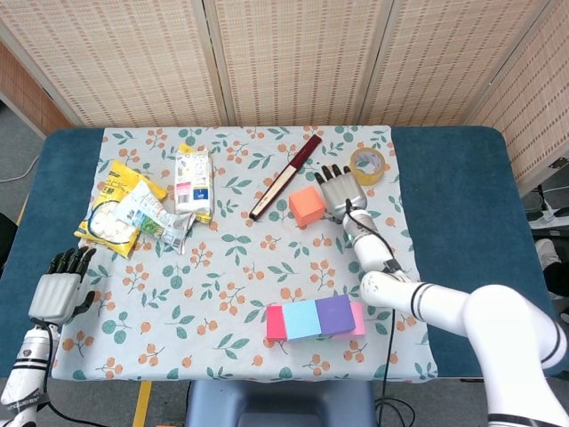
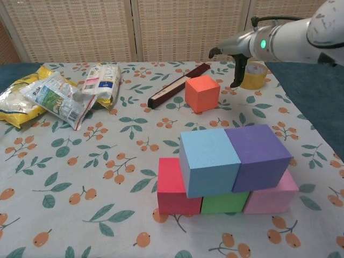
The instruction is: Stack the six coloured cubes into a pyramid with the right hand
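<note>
My right hand (image 1: 337,192) hovers with fingers spread and holds nothing. It sits just beside the orange cube (image 1: 307,205), at that cube's 3 o'clock in the head view, and I cannot tell whether it touches the cube. In the chest view my right hand (image 2: 232,58) appears above and at 2 o'clock of the orange cube (image 2: 202,93), thumb pointing down.

The orange cube stands alone on the patterned tablecloth (image 1: 240,294), well apart from the partial stack near the table's front edge. Bottom row of the stack: red cube (image 2: 174,189), green cube (image 2: 224,202), pink cube (image 2: 273,196). Second row: light blue cube (image 2: 208,160) and purple cube (image 2: 258,155), touching side by side.

My left hand (image 1: 56,289) rests at the table's 8 o'clock edge, fingers extended side by side, holding nothing.

Other items: tape roll (image 1: 367,165) at 2 o'clock of the right hand, a dark folded fan (image 1: 285,176), and snack packets (image 1: 151,200) at the table's 10 o'clock.
</note>
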`<state>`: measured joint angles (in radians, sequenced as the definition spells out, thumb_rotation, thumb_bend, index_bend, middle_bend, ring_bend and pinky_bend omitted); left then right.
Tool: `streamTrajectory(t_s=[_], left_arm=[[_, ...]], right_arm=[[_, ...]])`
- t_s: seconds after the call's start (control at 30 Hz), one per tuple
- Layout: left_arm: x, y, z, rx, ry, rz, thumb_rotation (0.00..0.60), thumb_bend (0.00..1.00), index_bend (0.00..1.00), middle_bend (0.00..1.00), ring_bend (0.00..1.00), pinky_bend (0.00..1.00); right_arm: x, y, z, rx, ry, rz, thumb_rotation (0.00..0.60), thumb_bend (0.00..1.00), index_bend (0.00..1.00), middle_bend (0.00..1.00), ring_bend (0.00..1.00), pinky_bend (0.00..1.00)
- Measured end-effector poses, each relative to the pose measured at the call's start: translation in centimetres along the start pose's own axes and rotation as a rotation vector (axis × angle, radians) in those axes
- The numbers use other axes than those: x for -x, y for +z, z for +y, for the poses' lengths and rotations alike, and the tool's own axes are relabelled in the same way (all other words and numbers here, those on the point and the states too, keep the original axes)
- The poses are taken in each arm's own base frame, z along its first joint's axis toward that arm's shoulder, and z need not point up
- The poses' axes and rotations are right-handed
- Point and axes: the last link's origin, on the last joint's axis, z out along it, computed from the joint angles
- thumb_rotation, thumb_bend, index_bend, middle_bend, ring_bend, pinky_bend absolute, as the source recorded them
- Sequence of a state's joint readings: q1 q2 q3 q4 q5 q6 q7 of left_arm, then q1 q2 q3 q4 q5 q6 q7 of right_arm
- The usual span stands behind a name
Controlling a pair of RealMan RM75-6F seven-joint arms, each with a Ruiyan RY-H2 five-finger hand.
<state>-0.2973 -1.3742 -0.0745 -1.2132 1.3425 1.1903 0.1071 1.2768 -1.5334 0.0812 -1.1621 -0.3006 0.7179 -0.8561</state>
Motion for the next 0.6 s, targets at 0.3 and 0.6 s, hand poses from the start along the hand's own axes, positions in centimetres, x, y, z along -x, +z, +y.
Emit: streamTrajectory(t_s=[0.3, 0.6], left_arm=[[0.1, 0.1, -0.2, -0.012, 0.005, -0.004, 0.6, 0.41, 0.0, 0.06, 0.01, 0.1], [0.2, 0.3, -0.4, -0.028, 0.007, -0.01, 0.6, 0.41, 0.0, 0.06, 0.01, 0.1]], right_arm=[[1.1, 2.0, -2.3, -0.009, 0.017, -0.025, 0.586, 0.16, 0.0, 0.0, 0.0, 0.13], [2.0, 3.8, -3.6, 0.022, 0.109, -0.022, 0.6, 0.25, 0.29, 0.02, 0.0, 0.17]])
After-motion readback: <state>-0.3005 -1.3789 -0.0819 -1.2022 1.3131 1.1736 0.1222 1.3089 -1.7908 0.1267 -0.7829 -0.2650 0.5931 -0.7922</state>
